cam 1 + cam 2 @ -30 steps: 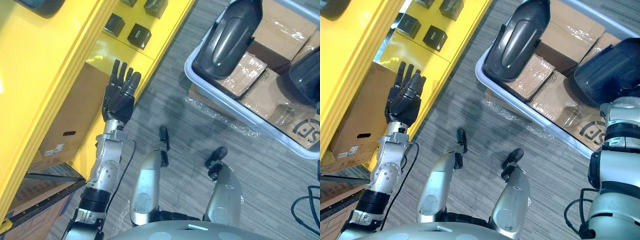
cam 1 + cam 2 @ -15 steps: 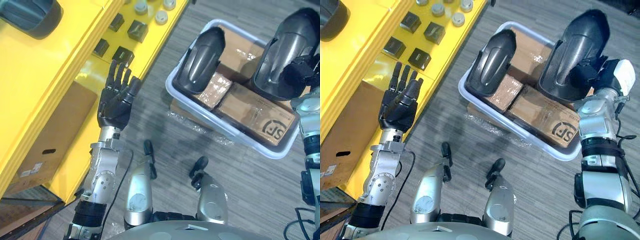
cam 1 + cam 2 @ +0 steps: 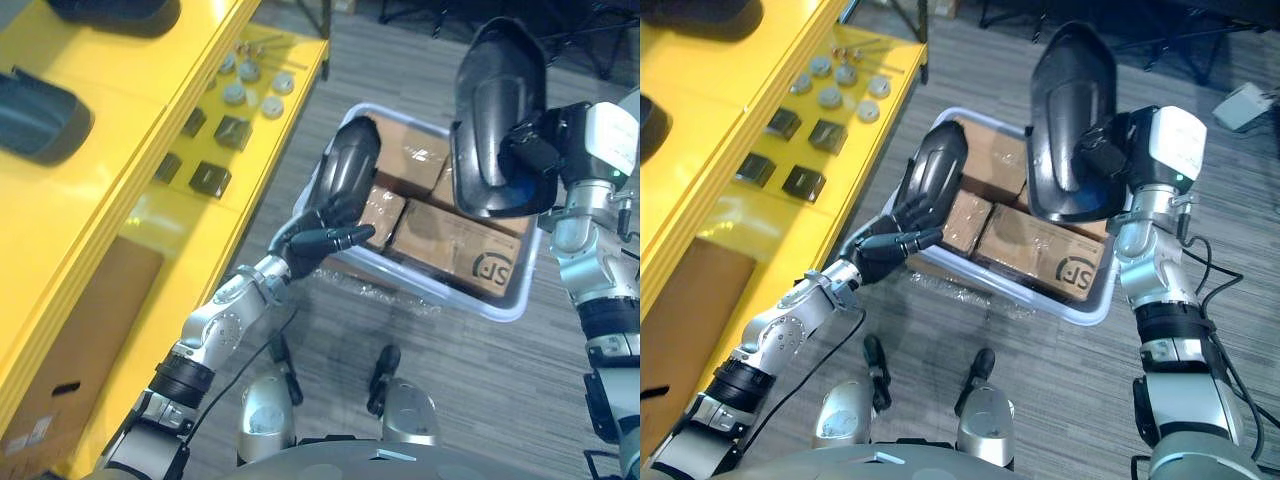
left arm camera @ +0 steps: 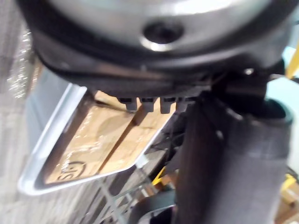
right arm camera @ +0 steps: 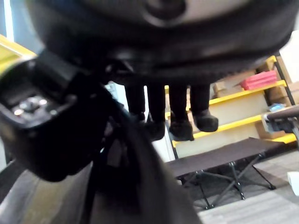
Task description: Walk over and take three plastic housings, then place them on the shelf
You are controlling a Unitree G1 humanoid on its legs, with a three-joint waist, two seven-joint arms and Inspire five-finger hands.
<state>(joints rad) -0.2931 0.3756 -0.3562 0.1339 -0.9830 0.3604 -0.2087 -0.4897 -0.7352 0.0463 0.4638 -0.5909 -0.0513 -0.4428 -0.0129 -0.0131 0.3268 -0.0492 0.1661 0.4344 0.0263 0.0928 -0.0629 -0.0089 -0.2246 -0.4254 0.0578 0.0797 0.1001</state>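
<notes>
A dark plastic housing [image 3: 497, 110] hangs above the bin, and my right hand [image 3: 535, 160] is shut on its lower edge; in the right wrist view the fingers [image 5: 180, 116] hook over the housing [image 5: 140, 186]. A second dark housing [image 3: 348, 178] leans upright in the pale grey bin [image 3: 420, 292]. My left hand [image 3: 322, 242] reaches across to its lower end, fingers nearly straight and held above it, not touching it. Two more dark housings [image 3: 38, 112] lie on top of the yellow shelf [image 3: 130, 100] at the left.
Taped cardboard boxes [image 3: 455, 240] fill the bin's bottom. Small black blocks [image 3: 210, 178] and grey discs [image 3: 245, 85] sit on the shelf's lower level. A cardboard box [image 3: 90, 310] stands under the shelf. Grey floor lies between shelf and bin.
The camera has swung towards the bin. My left hand has moved from beside the shelf over to the housing in the bin. My right hand has lifted its housing up out of the bin.
</notes>
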